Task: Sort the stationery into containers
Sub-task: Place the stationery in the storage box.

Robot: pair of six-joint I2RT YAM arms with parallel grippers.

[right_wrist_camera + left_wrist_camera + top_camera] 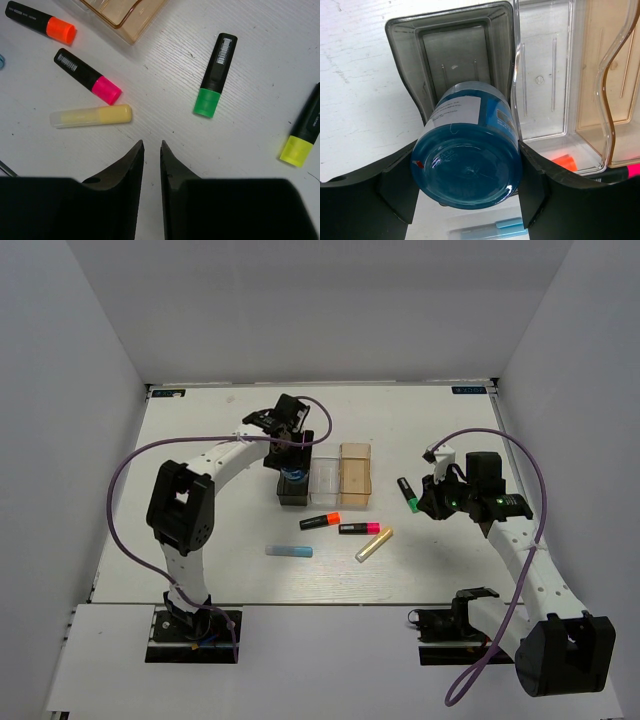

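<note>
Pale walls point(60, 390), white wooden table point(400, 420)

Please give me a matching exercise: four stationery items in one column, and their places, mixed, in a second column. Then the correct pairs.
1. jar
2. green highlighter
3. orange highlighter
4. yellow stick

A. next to the pink highlighter
B. near side of the clear bin
C. in the left gripper
D. right of the tan bin

Pairs: 1-C, 2-D, 3-B, 4-A

Left arm point(225, 455), right arm point(530, 575) — white links, boxy black joint housings point(180, 508), looping purple cables point(118, 490), black base plates point(195, 625). Right gripper point(151, 145) — matte black wedge fingers point(125, 172).
</note>
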